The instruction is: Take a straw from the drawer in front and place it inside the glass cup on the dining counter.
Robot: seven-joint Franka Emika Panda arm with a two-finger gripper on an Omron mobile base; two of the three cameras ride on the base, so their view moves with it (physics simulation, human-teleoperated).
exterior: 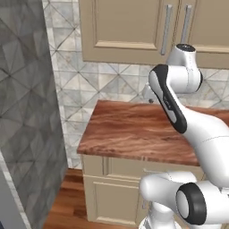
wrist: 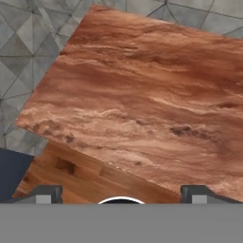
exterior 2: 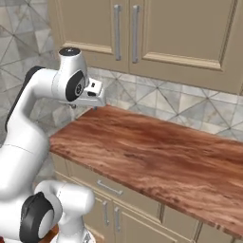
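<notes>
Left base view: white arm raised over wood-topped desk, beige wall cabinets above.

Right base view: claw hangs over desk's back left corner; closed drawer with silver handle under desk edge.

Hand view: fingertips wide apart, released, nothing between; wood floor below.

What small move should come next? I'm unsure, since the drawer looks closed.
Probably lower the open hand from above the reddish-brown wood counter toward the slim silver bar handle of the shut beige drawer below, since no straw can be reached yet.
</notes>
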